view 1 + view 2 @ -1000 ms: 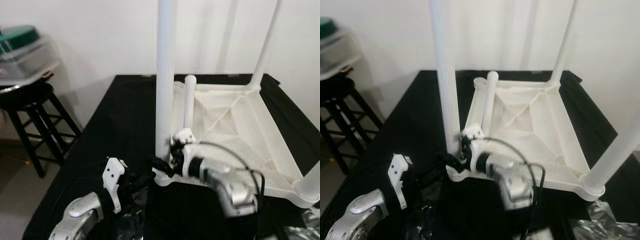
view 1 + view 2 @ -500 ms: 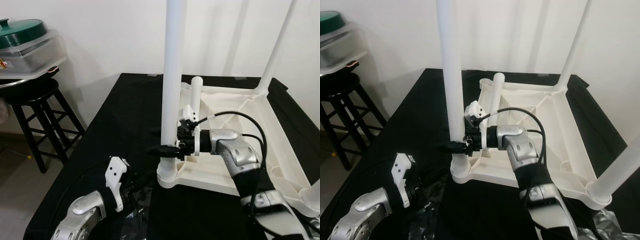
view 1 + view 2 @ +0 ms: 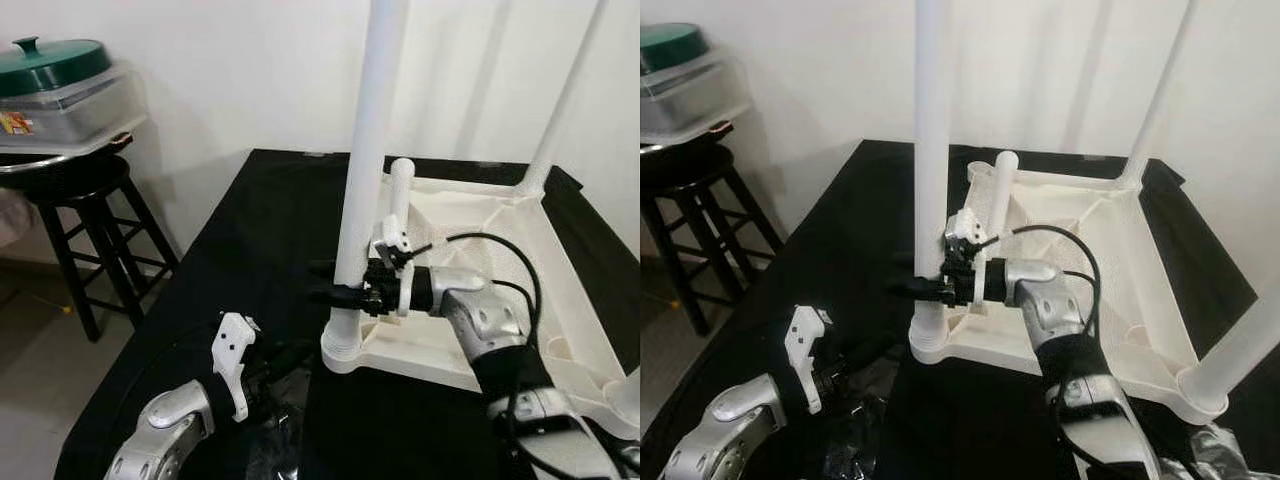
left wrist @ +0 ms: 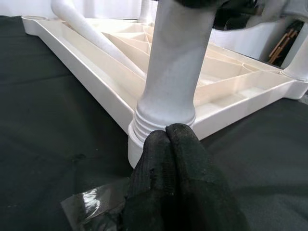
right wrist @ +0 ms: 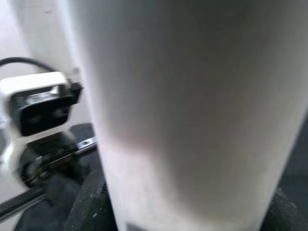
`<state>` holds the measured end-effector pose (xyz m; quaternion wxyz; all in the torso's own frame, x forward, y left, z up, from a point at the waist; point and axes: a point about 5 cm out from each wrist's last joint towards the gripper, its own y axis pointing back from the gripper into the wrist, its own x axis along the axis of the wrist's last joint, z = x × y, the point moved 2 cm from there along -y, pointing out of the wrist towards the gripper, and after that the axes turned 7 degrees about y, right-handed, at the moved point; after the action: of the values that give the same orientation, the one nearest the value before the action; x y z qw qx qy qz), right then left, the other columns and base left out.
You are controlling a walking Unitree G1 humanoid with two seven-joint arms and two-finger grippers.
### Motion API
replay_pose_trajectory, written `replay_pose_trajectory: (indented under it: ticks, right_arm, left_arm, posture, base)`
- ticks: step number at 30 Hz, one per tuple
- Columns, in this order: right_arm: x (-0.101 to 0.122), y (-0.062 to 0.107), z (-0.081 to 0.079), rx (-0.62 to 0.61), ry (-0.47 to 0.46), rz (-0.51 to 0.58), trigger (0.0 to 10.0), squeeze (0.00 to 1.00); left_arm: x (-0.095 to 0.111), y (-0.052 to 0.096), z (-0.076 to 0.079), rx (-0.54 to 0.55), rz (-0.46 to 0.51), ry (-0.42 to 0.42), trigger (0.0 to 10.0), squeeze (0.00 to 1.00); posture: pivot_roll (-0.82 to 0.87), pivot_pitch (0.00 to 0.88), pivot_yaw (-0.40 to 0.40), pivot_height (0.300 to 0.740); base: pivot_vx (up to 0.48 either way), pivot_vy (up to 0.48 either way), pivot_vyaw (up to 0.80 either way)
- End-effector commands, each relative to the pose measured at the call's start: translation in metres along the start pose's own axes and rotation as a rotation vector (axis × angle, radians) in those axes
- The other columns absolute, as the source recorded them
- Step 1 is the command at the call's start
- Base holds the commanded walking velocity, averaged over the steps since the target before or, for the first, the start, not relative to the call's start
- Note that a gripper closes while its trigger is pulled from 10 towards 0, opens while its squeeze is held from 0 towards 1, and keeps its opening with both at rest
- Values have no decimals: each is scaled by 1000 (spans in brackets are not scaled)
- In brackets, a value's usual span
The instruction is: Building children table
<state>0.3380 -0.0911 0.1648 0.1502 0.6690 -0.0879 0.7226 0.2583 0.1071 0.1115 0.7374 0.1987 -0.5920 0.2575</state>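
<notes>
White plastic everywhere: I've got the kids' table (image 3: 480, 250) lying upside down on the black-covered tabletop (image 3: 250, 240), legs pointing up. My right claw (image 3: 335, 283) reaches in from the side with its fingers on either side of the near leg (image 3: 368, 170), a bit above the socket, so it's grasping that leg. That leg stands upright in the near corner socket (image 3: 343, 350). A shorter loose leg (image 3: 399, 200) lies slanted along the table's underside just behind my right wrist. My left claw (image 4: 169, 139) is low on the tabletop, fingers pinched together, tips right up against the ribbed base of the same leg. Crinkly clear plastic (image 4: 91, 207) lies under it. Off to the left there's a dark stool (image 3: 80, 200) with a green-lidded container (image 3: 60, 85).
</notes>
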Motion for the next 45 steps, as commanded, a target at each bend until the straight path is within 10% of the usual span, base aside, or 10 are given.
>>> replay_pose_trajectory:
  ticks: [1,14,15,16,17,26,28,33,36,45]
  right_arm:
    - [-40,-5,-7,-210,-82,-142,0,0]
    - [-65,-16,-39,-448,-234,-194,1137,0]
    - [-58,-17,-44,-476,-236,-182,10000,0]
    - [-56,-17,-45,-484,-238,-176,10000,0]
    - [-48,-20,-51,-393,-225,-148,10000,1000]
    - [3,-12,-38,11,2,-23,10000,1000]
    - [15,-7,-15,52,52,-24,10000,0]
    - [26,-5,10,75,55,-33,10000,0]
    - [23,-3,14,151,17,-62,0,0]
    - [12,5,15,52,-11,-49,0,0]
  left_arm:
    - [-1,0,-1,4,-5,-3,10000,0]
    - [1,-14,-2,23,-8,-26,10000,0]
    - [1,-12,-3,33,-2,-24,10000,0]
    - [1,-12,-3,37,1,-23,10000,0]
    - [1,-12,-4,38,1,-22,10000,0]
    - [0,-16,-5,34,-10,-23,10000,0]
    - [-1,-17,-6,35,-11,-22,10000,0]
    - [-1,-19,-7,40,-9,-24,10000,0]
    - [-2,-20,-7,44,-8,-25,10000,0]
    - [-2,-19,-6,42,-5,-21,10000,0]
  posture:
    - [-16,0,-35,740]
    - [-76,0,-30,740]
    - [-73,0,-23,740]
    - [-73,0,-23,740]
    - [-68,0,-22,740]
    - [-59,0,-16,740]
    - [-54,0,-20,740]
    - [-45,0,-28,740]
    - [-37,0,-30,740]
    - [-57,0,-20,740]
  base:
    - [0,0,0]
    - [0,0,0]
    - [0,0,0]
    - [0,0,0]
    - [0,0,0]
    - [0,0,0]
    - [0,0,0]
    - [0,0,0]
    - [0,0,0]
    - [0,0,0]
